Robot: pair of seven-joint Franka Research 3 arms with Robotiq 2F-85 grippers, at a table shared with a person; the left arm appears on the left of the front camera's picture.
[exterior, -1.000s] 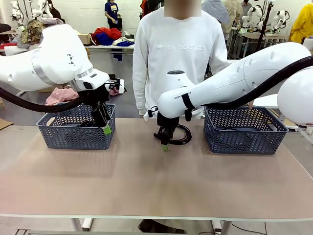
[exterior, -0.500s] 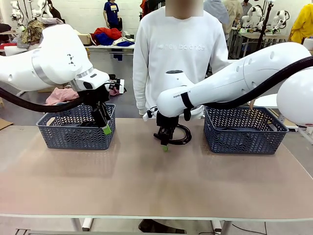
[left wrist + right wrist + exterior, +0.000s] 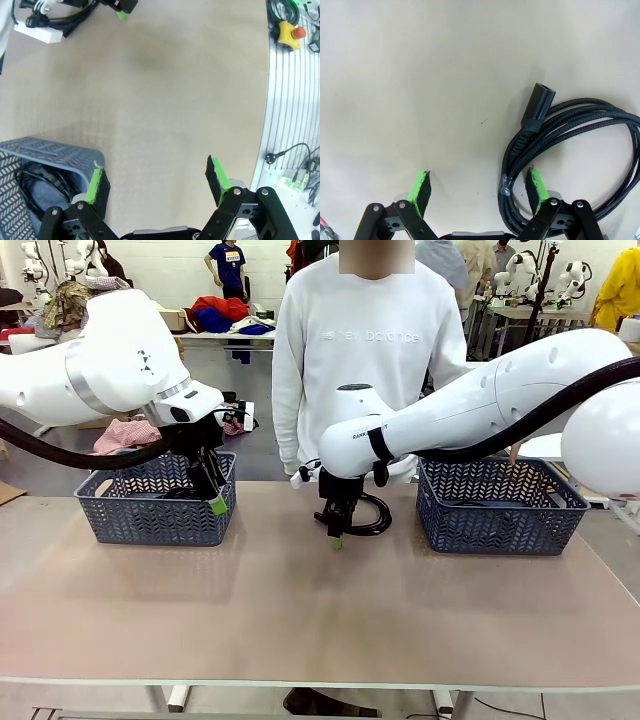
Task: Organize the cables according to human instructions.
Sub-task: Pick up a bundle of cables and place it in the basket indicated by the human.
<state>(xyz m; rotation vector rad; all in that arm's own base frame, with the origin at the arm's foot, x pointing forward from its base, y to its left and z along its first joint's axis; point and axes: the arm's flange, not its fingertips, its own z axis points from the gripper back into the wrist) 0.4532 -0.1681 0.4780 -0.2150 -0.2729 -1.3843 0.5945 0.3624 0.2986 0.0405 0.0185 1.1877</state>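
Note:
A coiled black cable (image 3: pixel 372 516) lies on the table in front of the person, its plug (image 3: pixel 538 106) pointing away from the loop (image 3: pixel 580 120). My right gripper (image 3: pixel 337 536) hangs open right over the coil's left side. In the right wrist view the bundled strands run between the fingers of that gripper (image 3: pixel 479 186), close to one green pad (image 3: pixel 536 184). My left gripper (image 3: pixel 214 498) stands open at the near right corner of the left basket (image 3: pixel 150 520), holding nothing (image 3: pixel 156 180). Another black cable (image 3: pixel 42 181) lies inside that basket.
A second grey basket (image 3: pixel 500 525) stands at the right of the table. The person in a white sweater (image 3: pixel 370 350) stands at the far edge, behind the coil. A yellow emergency-stop button (image 3: pixel 288 33) sits off the table's side. The near half of the tabletop (image 3: pixel 320 620) is bare.
The right arm has edged slightly to the left above the coil. The left arm has not moved, and both grippers stay open.

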